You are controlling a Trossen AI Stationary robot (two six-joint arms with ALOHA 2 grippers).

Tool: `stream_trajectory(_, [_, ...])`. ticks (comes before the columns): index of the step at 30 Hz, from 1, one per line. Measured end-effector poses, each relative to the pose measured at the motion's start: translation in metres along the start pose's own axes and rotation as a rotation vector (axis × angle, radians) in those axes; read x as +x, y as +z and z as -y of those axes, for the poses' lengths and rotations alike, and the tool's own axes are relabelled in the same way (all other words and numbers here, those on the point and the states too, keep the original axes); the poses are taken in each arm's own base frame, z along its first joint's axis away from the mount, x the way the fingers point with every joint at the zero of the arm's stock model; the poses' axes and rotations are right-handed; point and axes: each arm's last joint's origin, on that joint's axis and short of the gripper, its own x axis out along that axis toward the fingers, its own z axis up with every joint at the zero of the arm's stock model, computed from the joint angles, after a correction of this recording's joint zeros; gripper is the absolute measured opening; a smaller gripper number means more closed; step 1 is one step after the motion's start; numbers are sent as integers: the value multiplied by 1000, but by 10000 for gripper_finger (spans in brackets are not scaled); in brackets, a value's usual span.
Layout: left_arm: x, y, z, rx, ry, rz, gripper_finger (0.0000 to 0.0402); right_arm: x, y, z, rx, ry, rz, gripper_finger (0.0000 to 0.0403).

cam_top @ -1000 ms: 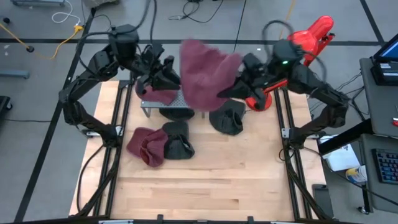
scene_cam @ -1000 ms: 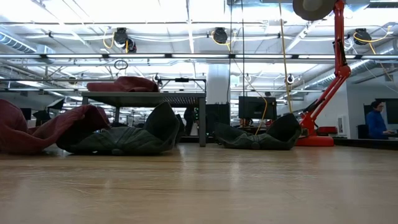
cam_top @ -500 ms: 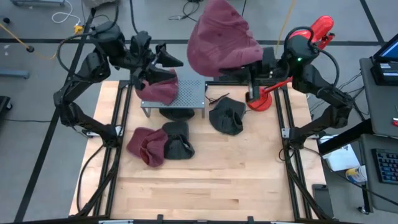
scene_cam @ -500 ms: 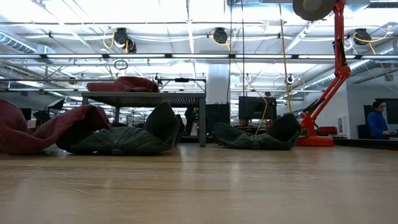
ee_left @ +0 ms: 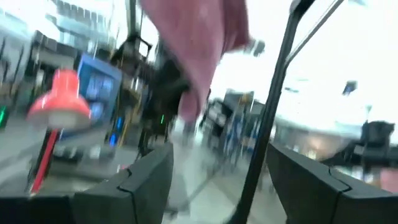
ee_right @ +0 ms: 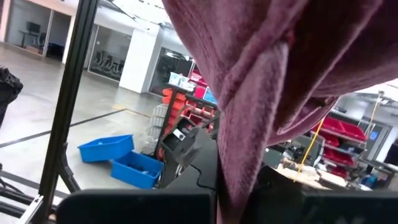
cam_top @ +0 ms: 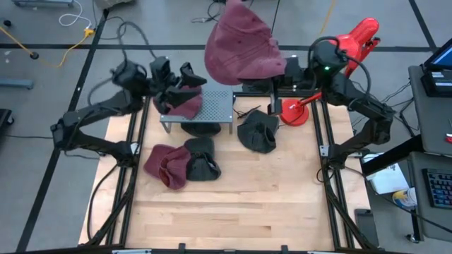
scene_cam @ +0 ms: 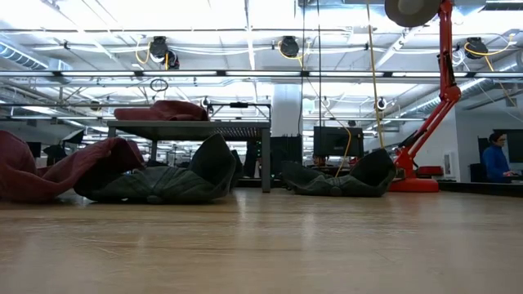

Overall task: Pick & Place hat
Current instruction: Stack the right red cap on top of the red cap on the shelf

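My right gripper (cam_top: 277, 70) is shut on a large maroon hat (cam_top: 244, 46), held high over the far edge of the metal rack (cam_top: 215, 107); it fills the right wrist view as hat (ee_right: 261, 74). My left gripper (cam_top: 188, 76) stands open above the rack's left end, apart from that hat, which shows ahead of it as hat (ee_left: 199, 43). A second maroon hat (cam_top: 180, 106) lies on the rack top. On the table, a third maroon hat (cam_top: 164, 166) and dark hats (cam_top: 201, 162), (cam_top: 258, 132) lie flat. My right gripper pinches a thin part of the maroon hat (ee_right: 235, 183) between its two fingers, coming roughly level from the table's right. How many layers it has cannot be told. The hat is lifted clear of the rack and the table.
Another dark hat (cam_top: 201, 129) lies under the rack. A red desk lamp (cam_top: 353, 42) stands at the far right corner, its base (cam_top: 295, 113) beside the right arm. The near half of the wooden table (cam_top: 233, 212) holds nothing. A person (scene_cam: 494, 159) sits in the room behind.
My right gripper has rolled at the wrist, swinging the maroon hat up and toward the far edge. My left gripper, earlier at the hat's left edge, now stands apart from it; it has stayed about where it was over the rack.
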Motion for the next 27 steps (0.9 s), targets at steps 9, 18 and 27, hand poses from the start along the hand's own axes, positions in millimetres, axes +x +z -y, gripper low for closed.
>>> stream_trajectory(9, [-22,-48,-5,-57,-8,288,274,28,-27,-1,38,24,-30,4])
stream_trajectory(18, [-20,-53,-3,-82,50,345,282,56,-61,1,73,30,-65,4])
stream_trajectory(27, [-22,-49,-6,-244,114,437,152,58,-64,3,55,-7,-79,10])
